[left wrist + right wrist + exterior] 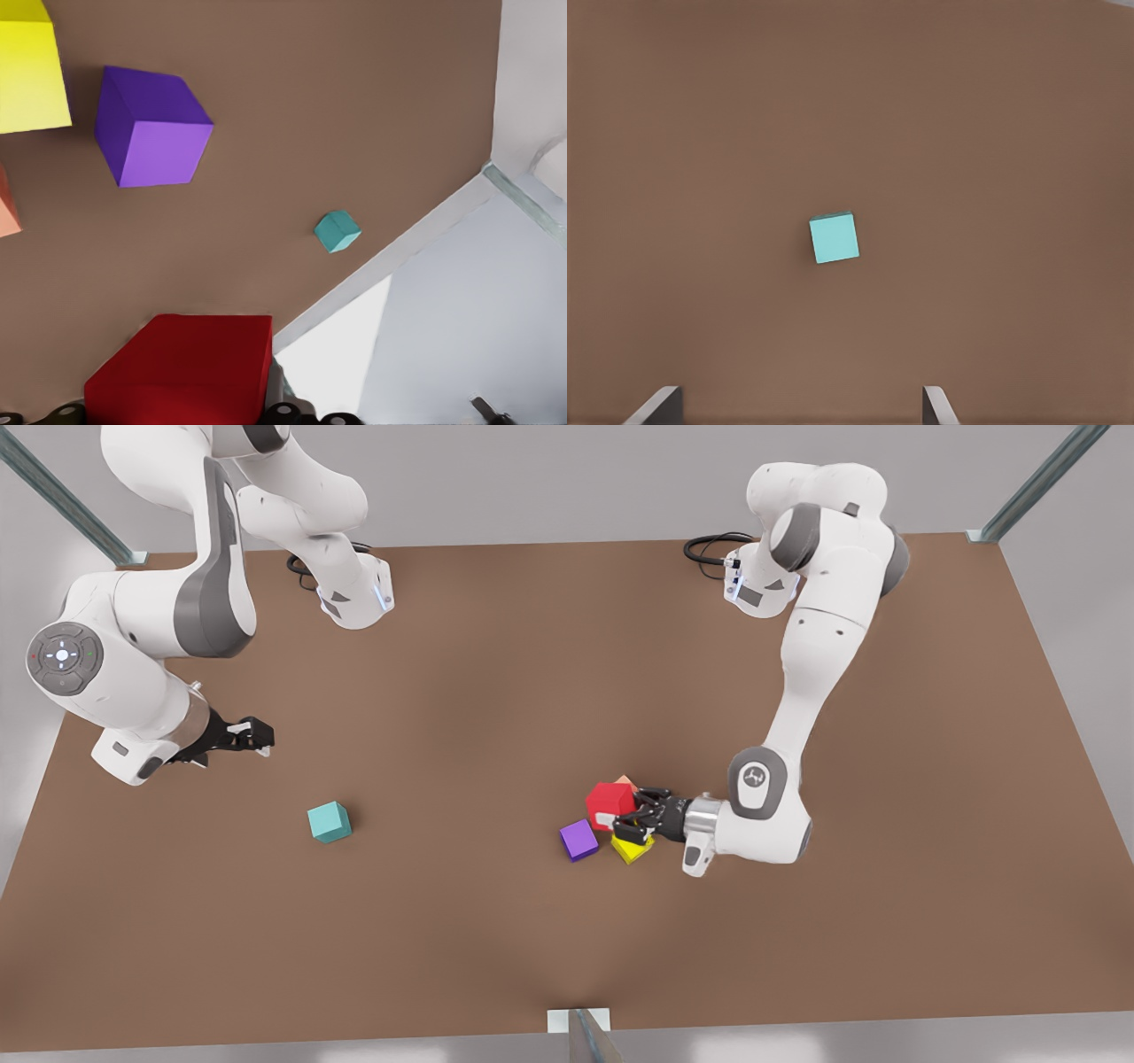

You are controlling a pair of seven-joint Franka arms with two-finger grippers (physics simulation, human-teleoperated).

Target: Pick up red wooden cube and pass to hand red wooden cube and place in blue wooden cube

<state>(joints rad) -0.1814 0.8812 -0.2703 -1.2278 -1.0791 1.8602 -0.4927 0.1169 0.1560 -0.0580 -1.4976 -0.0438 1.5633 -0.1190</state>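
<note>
- Two Franka arms stand at the far edge of the brown table [532,646]. One reaches down to the red wooden cube [609,804], and the other waits well to the front view's left of it.
- Left gripper [623,817]: it comes in at the red wooden cube from the front view's right. Its dark fingers are clenched on two opposite faces, and its wrist view shows the cube right at the fingertips. The cube looks raised a little off the table, though I cannot be sure.
- Right gripper [257,735]: it hangs well apart from the red wooden cube, towards the front view's left and slightly farther back. Its fingers [937,405] are spread wide and hold nothing.
- Blue wooden cube [329,821]: this teal block sits alone on the table, well to the front view's left of the red wooden cube and below the waiting gripper.
- Three other cubes crowd the red wooden cube:
  - The purple cube [578,840] is just beside it on the near left.
  - The yellow cube [632,849] is just nearer, under the fingers.
  - The salmon cube [625,781] peeks out just behind.
- Handling, as a judgement:
  - The block looks light, rigid and unbreakable, with smooth flat faces.
  - A firm, square pinch across parallel faces should hold, while a corner grip could let it twist.
  - For the pass, the receiving fingers need the two free faces, so the present grip should leave those exposed.
</note>
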